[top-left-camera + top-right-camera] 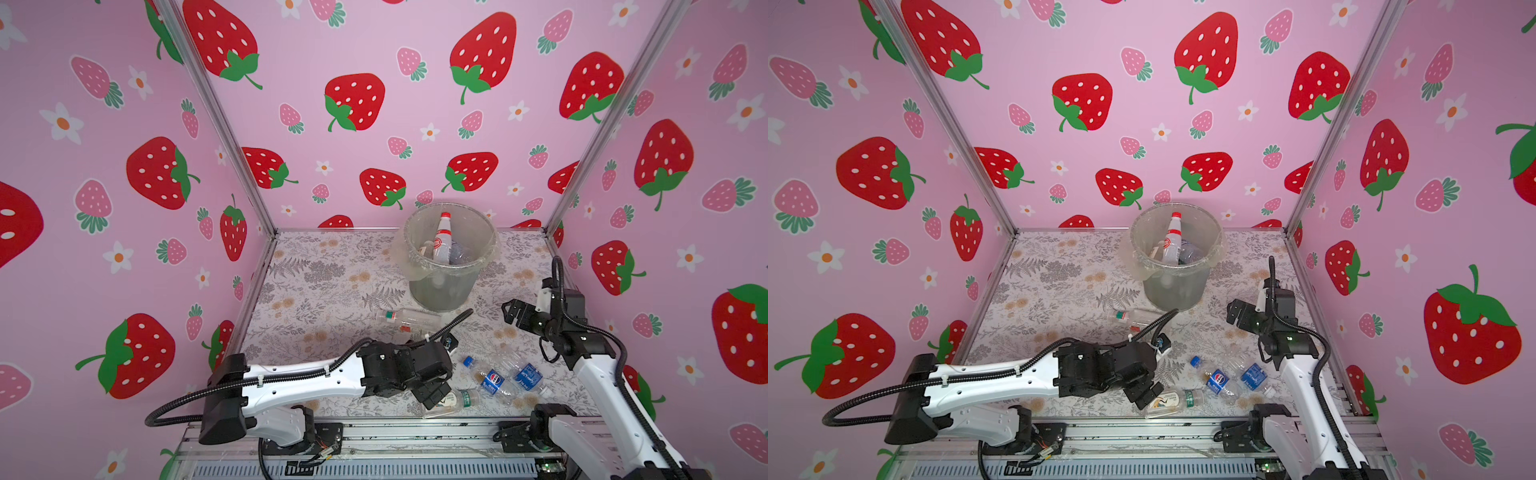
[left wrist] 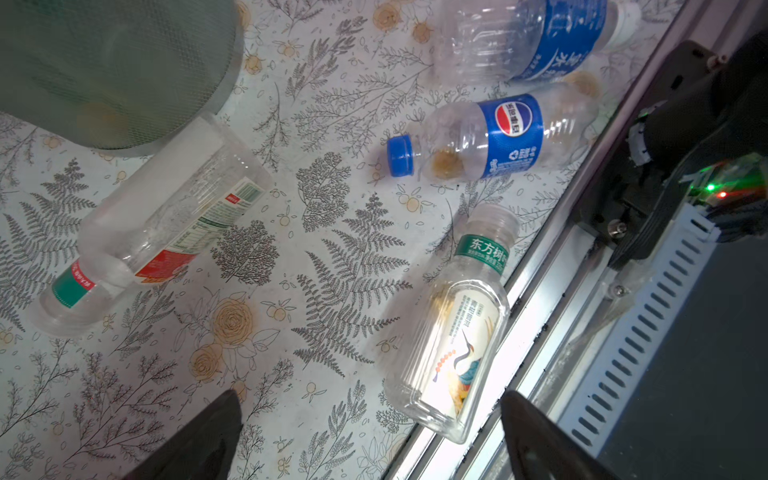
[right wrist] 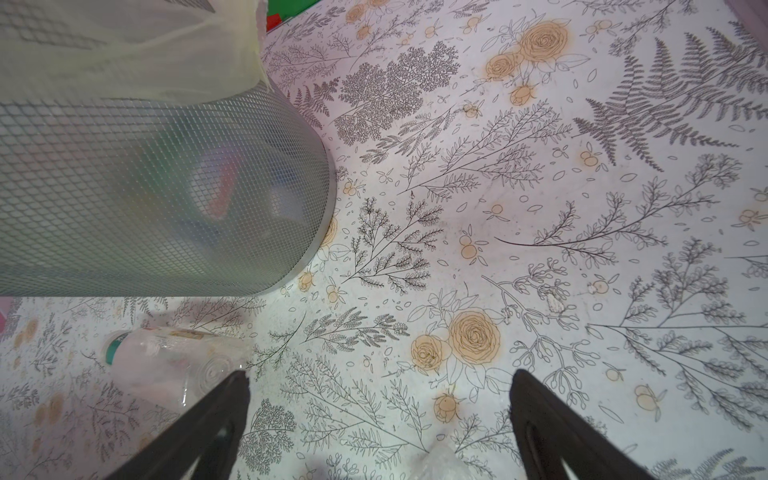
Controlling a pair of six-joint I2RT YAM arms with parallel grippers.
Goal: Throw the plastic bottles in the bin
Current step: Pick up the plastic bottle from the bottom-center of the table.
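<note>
The grey mesh bin, lined with a clear bag, stands at the back with a red-capped bottle and others inside. On the table lie several plastic bottles: a red-and-green-labelled one by the bin's foot, a Pepsi one, a blue-labelled one, and a green-labelled bird-print one at the front edge. My left gripper hangs open just above the bird-print bottle's base, holding nothing. My right gripper is open and empty to the right of the bin.
A metal rail runs along the table's front edge, right beside the bird-print bottle. Pink strawberry walls close in the left, back and right sides. The left arm's cable arches over the bottle near the bin.
</note>
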